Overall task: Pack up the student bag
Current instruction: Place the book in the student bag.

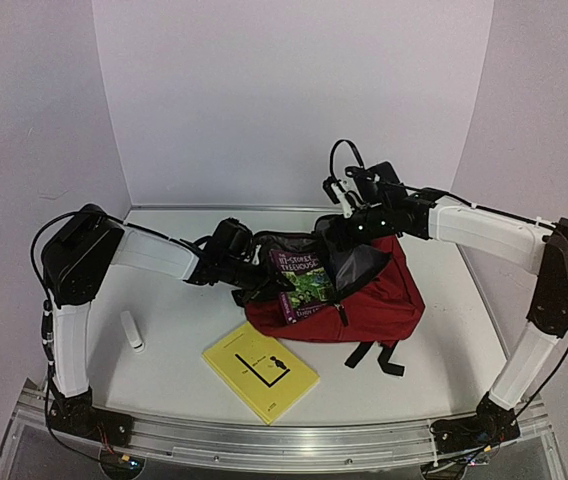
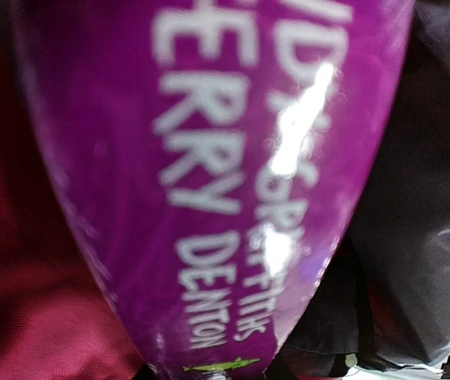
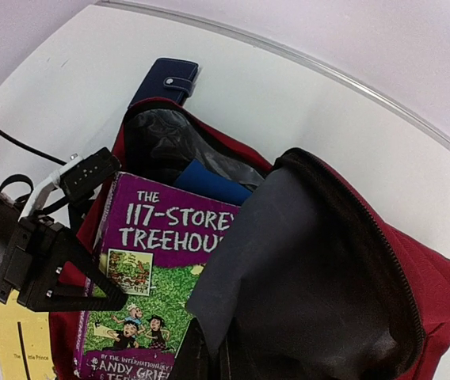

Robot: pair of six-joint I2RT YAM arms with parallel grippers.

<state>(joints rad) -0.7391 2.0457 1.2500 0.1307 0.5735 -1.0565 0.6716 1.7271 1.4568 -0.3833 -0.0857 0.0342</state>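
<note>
Plainly, the left claw [image 1: 252, 268] is clamped on the left edge of a purple paperback [image 1: 304, 285]. In the left wrist view its glossy cover bows outward and catches a white glare. The right claw [image 1: 337, 232] is pinched shut on the top flap of the student bag [image 1: 389, 295], lifting the smooth blue-grey lining into a soft fold.

The paperback lies tilted with its upper end inside the bag's open mouth, and the corner of a flat blue item [image 3: 213, 186] shows behind it. The bag is slumped dark red woven fabric edged with a black zip. It sits at the centre of the top view on the matt white tabletop [image 1: 184, 320], with its black straps [image 1: 376, 357] trailing toward the lower edge.

Beyond the bag, in the upper left of the right wrist view, lies a navy case [image 3: 165, 83] with a snap tab. At lower centre of the top view a thin yellow book [image 1: 261, 370] lies flat at a slant, and a small white cylinder [image 1: 134, 330] lies to its left.
</note>
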